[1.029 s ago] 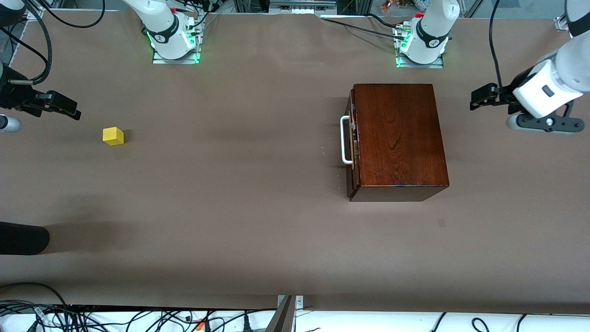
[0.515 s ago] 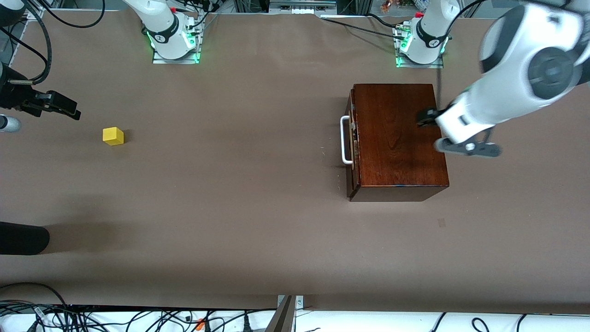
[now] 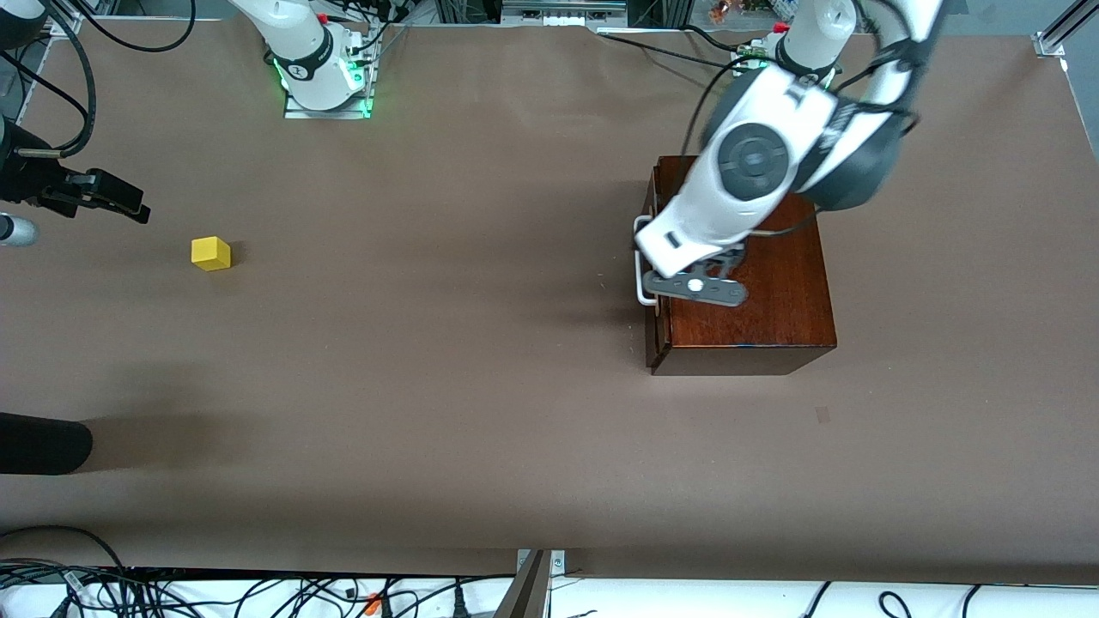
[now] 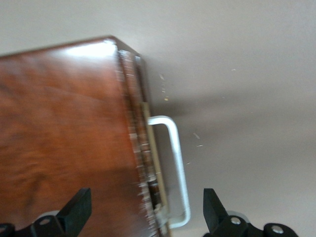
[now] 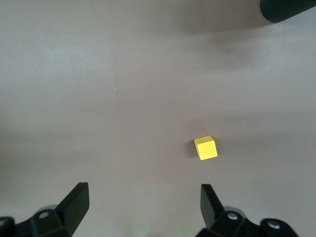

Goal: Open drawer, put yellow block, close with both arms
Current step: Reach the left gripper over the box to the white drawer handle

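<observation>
The mahogany box stands toward the left arm's end of the table. Its drawer is pushed in or very nearly, and the white handle faces the right arm's end. The left arm's wrist hangs over the drawer front and hides its fingers there. In the left wrist view my left gripper is open, straddling the drawer front and handle from above. The yellow block lies on the table by my open, empty right gripper; the right wrist view shows block and gripper apart.
A black cylindrical object lies at the table's edge at the right arm's end, nearer the front camera than the block. Cables run along the front edge. Bare brown table lies between block and box.
The left arm has swung in from the left arm's end of the table, across the box top, to over the drawer front. The right arm and the block have not moved.
</observation>
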`<state>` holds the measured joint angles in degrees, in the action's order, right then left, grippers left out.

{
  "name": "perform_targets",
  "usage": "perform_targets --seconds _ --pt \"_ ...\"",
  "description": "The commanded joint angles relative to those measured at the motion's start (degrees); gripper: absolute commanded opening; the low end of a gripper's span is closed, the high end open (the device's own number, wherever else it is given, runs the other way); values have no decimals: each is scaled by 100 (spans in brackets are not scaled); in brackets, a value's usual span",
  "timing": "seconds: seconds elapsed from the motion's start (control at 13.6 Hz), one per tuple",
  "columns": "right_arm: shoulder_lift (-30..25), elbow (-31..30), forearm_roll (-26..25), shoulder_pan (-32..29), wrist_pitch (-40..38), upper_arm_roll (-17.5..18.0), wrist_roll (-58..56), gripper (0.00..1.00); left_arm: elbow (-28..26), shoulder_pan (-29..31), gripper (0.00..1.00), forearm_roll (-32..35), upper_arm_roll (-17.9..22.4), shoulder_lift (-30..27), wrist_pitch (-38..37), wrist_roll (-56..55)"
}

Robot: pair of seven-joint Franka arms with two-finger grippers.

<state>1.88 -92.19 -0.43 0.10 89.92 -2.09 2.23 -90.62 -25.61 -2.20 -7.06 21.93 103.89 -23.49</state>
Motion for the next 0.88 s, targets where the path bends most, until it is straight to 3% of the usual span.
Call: perform_targets --seconds 0.0,0.29,0.81 --pt "-100 -54 -45 -54 -27 42 -20 100 97 -452 100 543 65 302 201 -322" --pt "-100 -54 -45 -63 -36 42 -20 100 97 -892 100 1195 65 646 246 -964" --pt "-109 -63 -45 -54 -27 34 -20 100 -52 -954 100 1231 65 769 324 -1052"
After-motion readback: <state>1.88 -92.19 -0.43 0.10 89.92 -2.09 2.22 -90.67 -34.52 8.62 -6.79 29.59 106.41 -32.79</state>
